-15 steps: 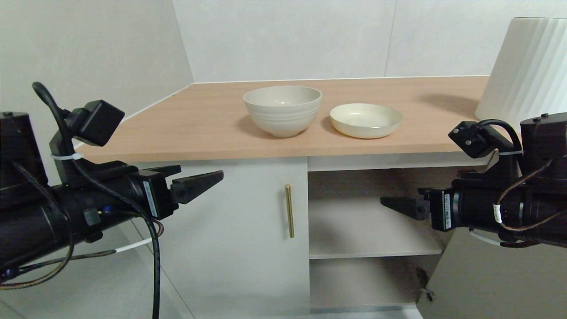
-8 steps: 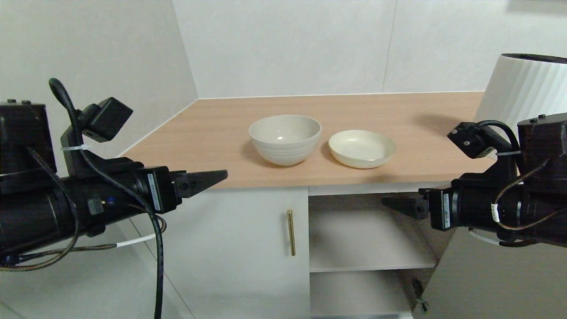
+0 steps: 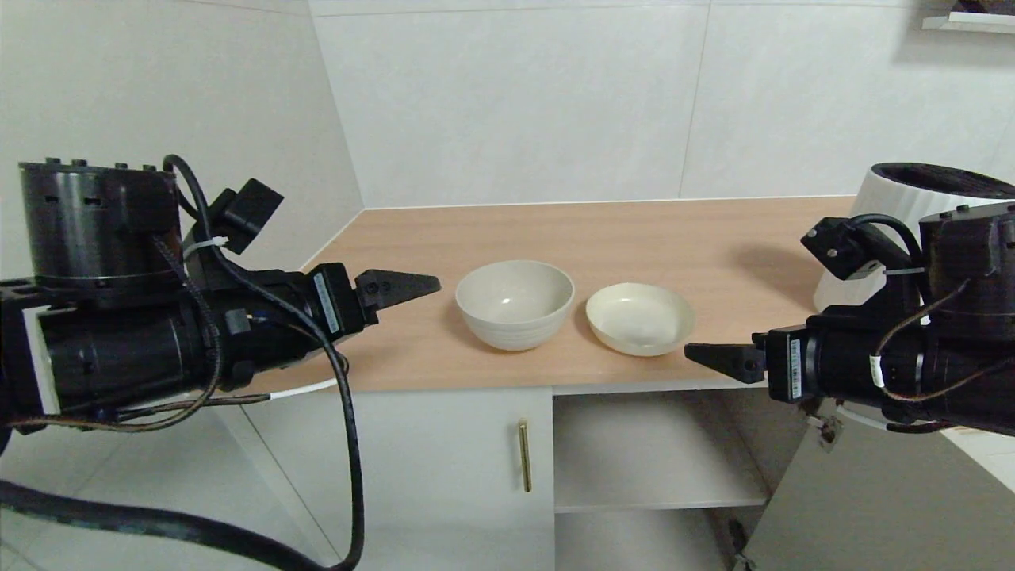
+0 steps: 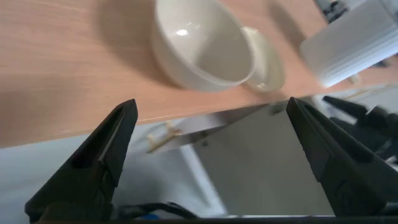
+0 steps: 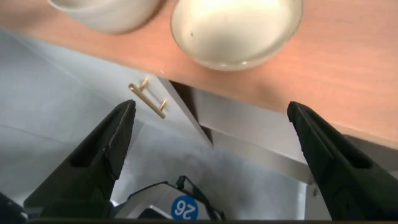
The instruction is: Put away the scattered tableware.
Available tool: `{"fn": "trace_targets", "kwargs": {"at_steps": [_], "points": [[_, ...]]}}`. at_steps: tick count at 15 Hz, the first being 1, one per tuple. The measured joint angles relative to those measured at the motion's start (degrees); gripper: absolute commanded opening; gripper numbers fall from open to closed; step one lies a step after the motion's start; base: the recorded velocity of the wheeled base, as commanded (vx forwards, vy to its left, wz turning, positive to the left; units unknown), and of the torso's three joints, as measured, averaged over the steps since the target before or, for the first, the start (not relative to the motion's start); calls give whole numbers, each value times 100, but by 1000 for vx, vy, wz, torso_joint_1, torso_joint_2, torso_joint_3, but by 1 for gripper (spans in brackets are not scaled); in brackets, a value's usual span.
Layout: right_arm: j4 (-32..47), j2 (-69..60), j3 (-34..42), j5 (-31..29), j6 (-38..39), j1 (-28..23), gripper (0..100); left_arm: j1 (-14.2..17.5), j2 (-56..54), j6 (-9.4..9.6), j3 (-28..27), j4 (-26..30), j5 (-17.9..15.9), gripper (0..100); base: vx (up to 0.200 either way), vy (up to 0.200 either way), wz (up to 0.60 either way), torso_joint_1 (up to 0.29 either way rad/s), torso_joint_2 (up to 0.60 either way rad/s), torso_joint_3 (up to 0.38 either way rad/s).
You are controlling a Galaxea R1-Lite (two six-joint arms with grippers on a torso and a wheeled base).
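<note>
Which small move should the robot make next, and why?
Probably ease the left gripper forward to the rim of the deep bowl: its jaws are open, it points at that bowl from close by, and bowl and shallow dish both stand ungrasped on the counter.

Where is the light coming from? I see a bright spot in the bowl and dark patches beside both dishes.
Head view: the deep bowl, shallow dish and white ribbed container all throw shadows leftward on the counter, so the light is probably above and to the right. Left wrist view: a small glint inside the deep bowl.
</note>
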Motion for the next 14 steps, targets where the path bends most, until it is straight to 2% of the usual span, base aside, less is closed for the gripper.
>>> {"fn": "trace_targets", "kwargs": {"at_steps": [3, 8, 9, 12, 14], "points": [[-11, 46, -9, -7, 0, -26, 100, -57, 196, -268, -116, 27, 2, 100, 0, 0, 0, 173, -419, -232], [-279, 208, -67, -54, 5, -48, 100, -110, 466, -695, -265, 29, 24, 100, 0, 0, 0, 26, -47, -27], [-200, 243, -152, -60, 35, -48, 100, -115, 511, -725, -297, 29, 33, 100, 0, 0, 0, 0, 0, 0], [699, 357, -634, -68, 405, -72, 100, -126, 709, -827, -384, 30, 66, 100, 0, 0, 0, 0, 0, 0], [1469, 503, -1211, -73, 1069, -105, 100, -137, 983, -1003, -477, 33, 72, 100, 0, 0, 0, 0, 0, 0]]}}
